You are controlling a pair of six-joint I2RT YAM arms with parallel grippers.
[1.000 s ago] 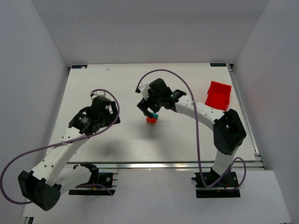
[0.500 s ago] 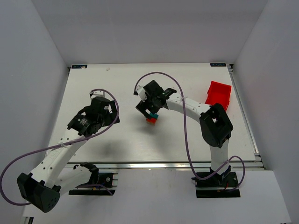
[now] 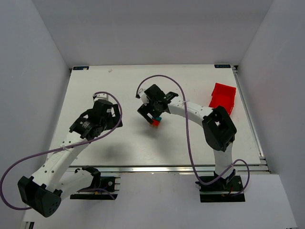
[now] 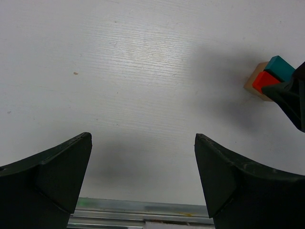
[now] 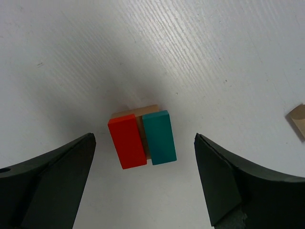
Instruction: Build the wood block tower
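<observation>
I hold my right gripper [image 5: 143, 143] wide open over the wood block tower [image 5: 127, 141], fingers [image 5: 52, 176] clear on either side, so that nothing nudges the resting blocks loose.

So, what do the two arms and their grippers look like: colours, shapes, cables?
Both arms are alike: the left arm and right arm have white links and bulky black joint housings. A thin purple cable loops loosely along each. The fingers are matte black, broad, tapering wedges. No markings are visible on the fingers.
</observation>
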